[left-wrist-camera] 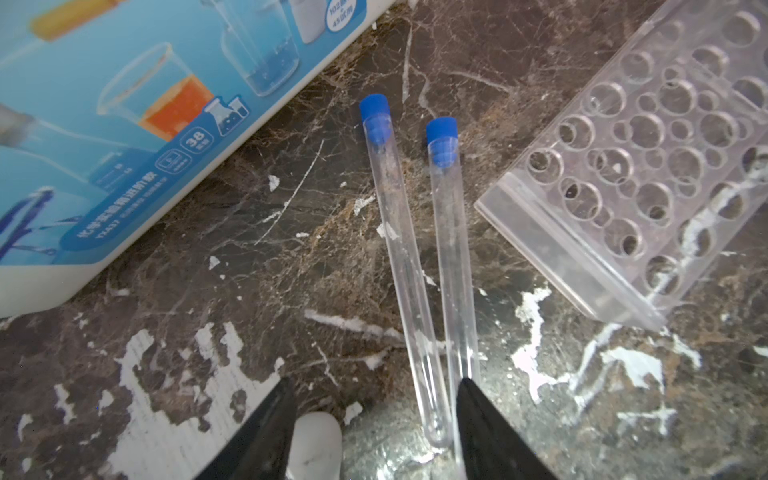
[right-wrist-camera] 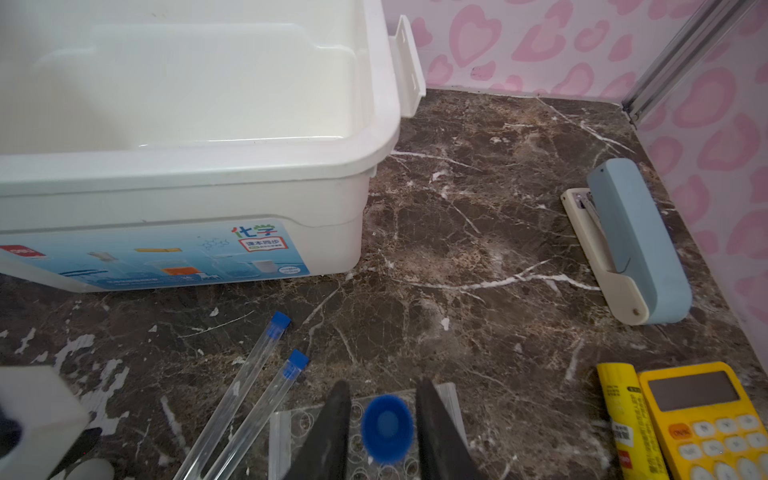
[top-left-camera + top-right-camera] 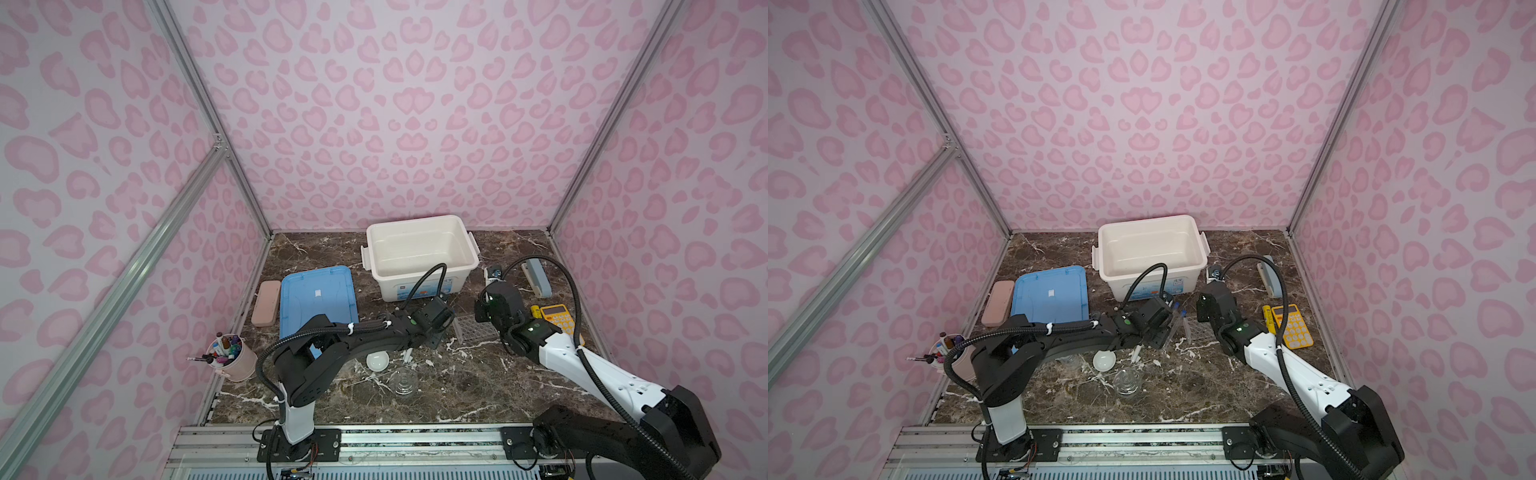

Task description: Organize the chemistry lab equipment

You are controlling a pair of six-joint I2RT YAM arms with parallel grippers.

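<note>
Top views: the white bin (image 3: 395, 286) stands empty at the back of the surface (image 3: 457, 395) with its blue lid (image 3: 318, 299) laid flat beside it, so the store is open for loading. The white dish (image 3: 377, 360) and the glass beaker (image 3: 404, 381) sit loose near the front, not yet gathered. The clear rack (image 3: 473, 328) stands mid-surface between the two arms, within reach of both. Left wrist view: the left claw (image 1: 376, 380) gapes wide and holds nothing. Its fingers straddle the round end of one of two test tubes (image 1: 415, 291) that lie side by side on the surface, just beside the rack. I judge it lined up for a pick. Right wrist view: the right claw (image 2: 383, 386) brackets the blue cap of a third tube (image 2: 387, 428), seen end-on and standing upright in the rack. The jaws are slightly parted, and a sliver of rack shows between one finger and the cap, so I judge the tube let go. The yellow calculator (image 2: 702, 419), glue stick (image 2: 623, 415) and stapler (image 2: 636, 241) lie off to the side, apart from the set.
</note>
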